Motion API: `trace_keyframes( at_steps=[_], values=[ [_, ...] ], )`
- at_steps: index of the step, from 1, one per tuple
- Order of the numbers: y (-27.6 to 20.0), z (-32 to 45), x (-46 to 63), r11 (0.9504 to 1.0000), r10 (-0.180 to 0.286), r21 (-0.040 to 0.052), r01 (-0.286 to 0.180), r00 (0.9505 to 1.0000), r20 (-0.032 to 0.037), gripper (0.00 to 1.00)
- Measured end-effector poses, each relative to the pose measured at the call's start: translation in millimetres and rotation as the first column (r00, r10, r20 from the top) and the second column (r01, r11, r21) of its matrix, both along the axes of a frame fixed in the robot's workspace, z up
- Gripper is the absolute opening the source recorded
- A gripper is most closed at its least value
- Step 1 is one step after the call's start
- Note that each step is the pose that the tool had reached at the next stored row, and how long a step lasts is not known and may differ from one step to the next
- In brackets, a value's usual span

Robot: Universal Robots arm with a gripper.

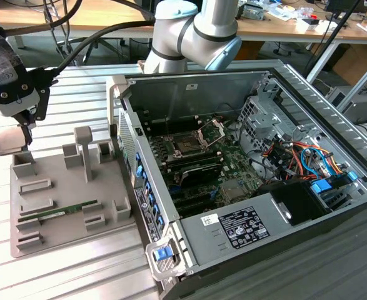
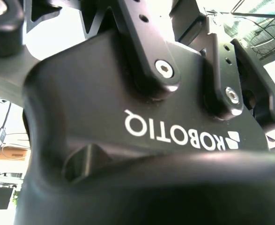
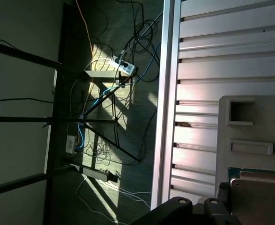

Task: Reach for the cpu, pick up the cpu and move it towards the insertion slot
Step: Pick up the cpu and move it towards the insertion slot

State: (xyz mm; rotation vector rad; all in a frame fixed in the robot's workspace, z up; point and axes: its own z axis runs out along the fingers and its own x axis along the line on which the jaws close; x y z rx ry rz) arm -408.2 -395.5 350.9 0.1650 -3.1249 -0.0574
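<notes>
On the ribbed silver worktop (image 1: 77, 275), a flat grey plastic tray (image 1: 67, 184) is laid beside the case, and a long green memory stick (image 1: 58, 210) is seen lying in it. Over the tray's far corner, on the exterior view's left, the black gripper (image 1: 9, 142) is seen. It is half open, closed on the thing it holds. Between its fingers, in the first wrist view, the small square silver cpu (image 3: 263, 192) is seen held above the tray. Farther back, the dark square insertion slot (image 1: 186, 147) is seen inside the open grey metal computer case (image 1: 189, 94), with its silver frame (image 1: 212, 129) tipped up.

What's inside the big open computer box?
A green circuit board with the square socket, orange and blue cables, and a labelled grey metal box. Whatever lies under that box is covered.
</notes>
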Motion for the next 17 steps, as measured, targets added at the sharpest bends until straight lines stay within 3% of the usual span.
trace_keyframes(
  at_steps=[17],
  values=[
    [0.0,11.6,0.0,1.0,0.0,0.0006,0.0,1.0,0.0,0.55]
  ],
)
